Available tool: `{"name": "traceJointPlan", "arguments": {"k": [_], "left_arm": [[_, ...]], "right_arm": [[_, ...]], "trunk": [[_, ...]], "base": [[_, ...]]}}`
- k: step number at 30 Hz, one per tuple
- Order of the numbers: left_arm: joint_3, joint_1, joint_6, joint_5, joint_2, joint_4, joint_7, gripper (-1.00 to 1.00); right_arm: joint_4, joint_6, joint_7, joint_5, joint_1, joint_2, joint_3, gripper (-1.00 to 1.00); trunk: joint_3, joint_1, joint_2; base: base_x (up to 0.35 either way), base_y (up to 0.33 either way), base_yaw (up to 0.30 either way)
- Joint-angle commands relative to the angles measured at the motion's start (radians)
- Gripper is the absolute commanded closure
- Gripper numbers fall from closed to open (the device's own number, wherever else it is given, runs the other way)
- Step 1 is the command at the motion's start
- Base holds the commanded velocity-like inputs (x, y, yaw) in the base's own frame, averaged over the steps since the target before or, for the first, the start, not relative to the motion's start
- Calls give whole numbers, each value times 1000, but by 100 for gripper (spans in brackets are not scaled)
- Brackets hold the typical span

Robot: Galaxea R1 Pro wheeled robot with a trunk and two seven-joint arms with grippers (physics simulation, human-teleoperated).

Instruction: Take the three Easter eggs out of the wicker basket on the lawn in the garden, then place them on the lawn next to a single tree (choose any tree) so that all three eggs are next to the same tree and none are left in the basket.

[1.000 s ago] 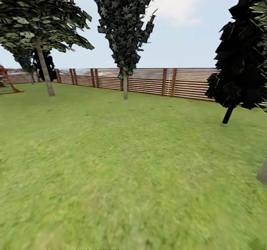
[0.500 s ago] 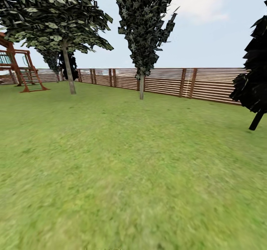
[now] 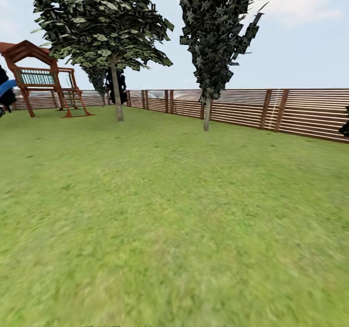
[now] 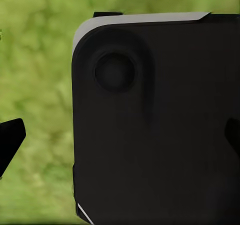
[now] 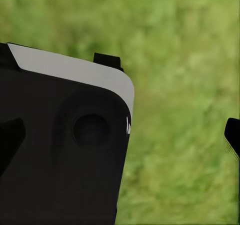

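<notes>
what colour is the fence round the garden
Reddish brown, horizontal wooden slats between darker posts: the fence shows best in the head view.

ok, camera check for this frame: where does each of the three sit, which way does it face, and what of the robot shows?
Head view: on the robot's head, facing forward over the lawn toward the fence, two trees and the playset.
Left wrist view: near the left gripper, facing down at grass; a large black robot body panel and dark finger tips at the picture edges show.
Right wrist view: near the right gripper, also facing grass; the same kind of black panel shows.
Shared: all three see the lawn.
</notes>
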Motion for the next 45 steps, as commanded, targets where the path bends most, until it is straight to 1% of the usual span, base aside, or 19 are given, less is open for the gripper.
{"name": "traceJointPlan", "arguments": {"k": [1,45], "left_arm": [[0,1,-1,2,0,-2,0,-100],[0,1,-1,2,0,-2,0,-100]], "right_arm": [[1,-2,-5,5,-1,0,7,-100],[1,-2,-5,6,0,0,7,-100]], "trunk": [[-1,0,0],[-1,0,0]], "base": [[0,0,300],[0,0,300]]}}
